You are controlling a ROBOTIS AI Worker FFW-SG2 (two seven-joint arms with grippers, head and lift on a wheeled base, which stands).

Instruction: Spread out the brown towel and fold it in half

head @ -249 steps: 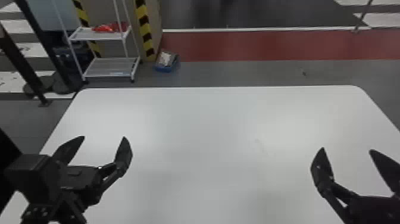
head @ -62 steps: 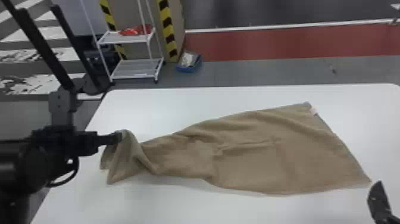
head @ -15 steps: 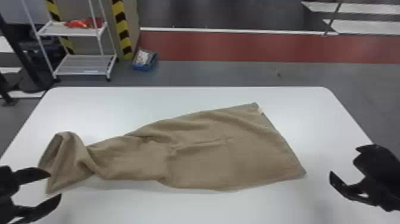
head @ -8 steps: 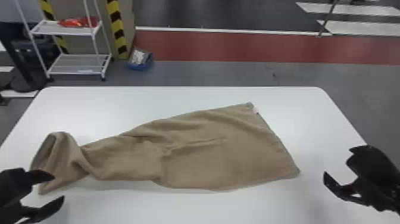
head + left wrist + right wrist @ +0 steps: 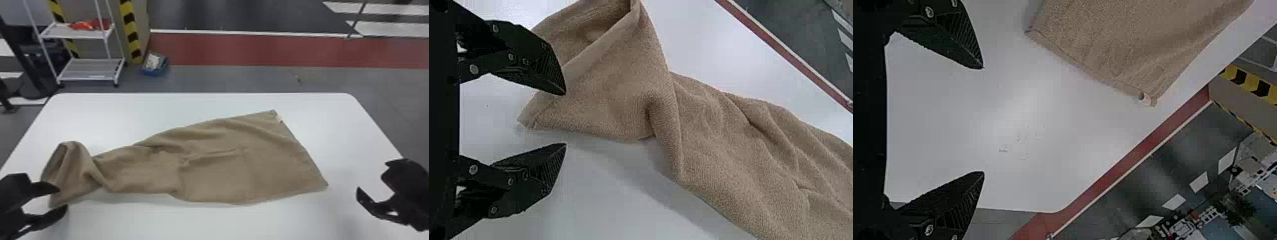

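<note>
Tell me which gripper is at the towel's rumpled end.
The left gripper, half open by the rumpled end of the brown towel; the right gripper is out past the flatter end.

Brown towel (image 5: 217, 159) | partly spread, left end bunched and folded | flat on white table (image 5: 198, 108)

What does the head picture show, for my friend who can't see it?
A brown towel lies on a white table, wide on the right and bunched up at its left end. The robot's half-open left hand is by the bunched end, and its open right hand is off to the right.
</note>
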